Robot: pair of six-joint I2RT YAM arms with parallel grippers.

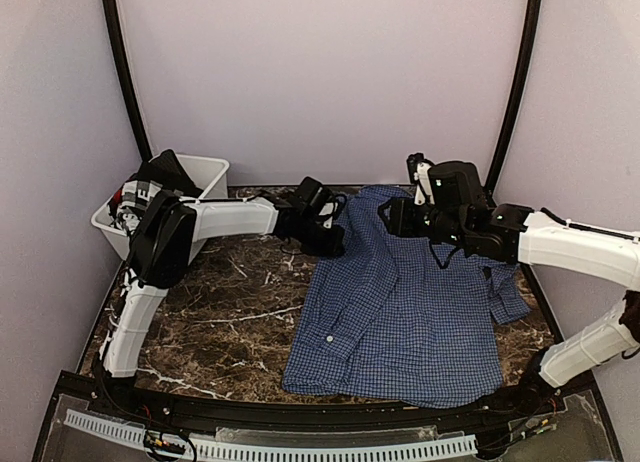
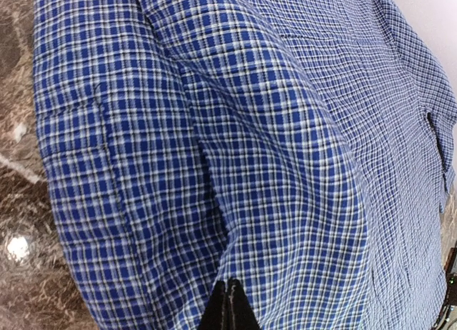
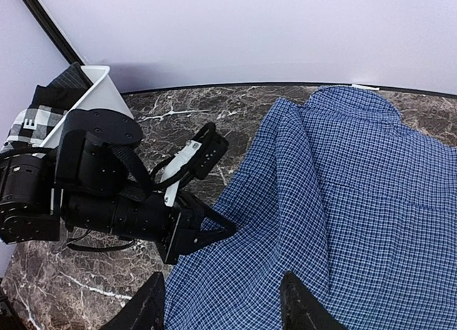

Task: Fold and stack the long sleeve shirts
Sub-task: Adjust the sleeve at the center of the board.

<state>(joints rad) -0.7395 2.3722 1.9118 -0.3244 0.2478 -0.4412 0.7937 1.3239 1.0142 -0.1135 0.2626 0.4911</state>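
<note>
A blue checked long sleeve shirt [image 1: 410, 302] lies spread on the dark marble table [image 1: 230, 312], collar end toward the back wall. My left gripper [image 1: 337, 242] sits at the shirt's upper left edge. Its fingers are shut together in the left wrist view [image 2: 230, 286], and the shirt's cloth [image 2: 285, 130] bulges up around the tip. From the right wrist, the left gripper [image 3: 230, 228] is shut over that edge of the shirt [image 3: 357, 201]. My right gripper [image 1: 390, 218] hovers open over the shirt's upper part, holding nothing, its two fingers partly apart [image 3: 225, 305].
A white plastic bin [image 1: 207, 170] stands at the back left corner with dark and black-and-white checked clothes [image 1: 135, 197] in it. The same bin [image 3: 100, 94] shows in the right wrist view. A sleeve [image 1: 505, 297] trails off the shirt's right side near the table edge.
</note>
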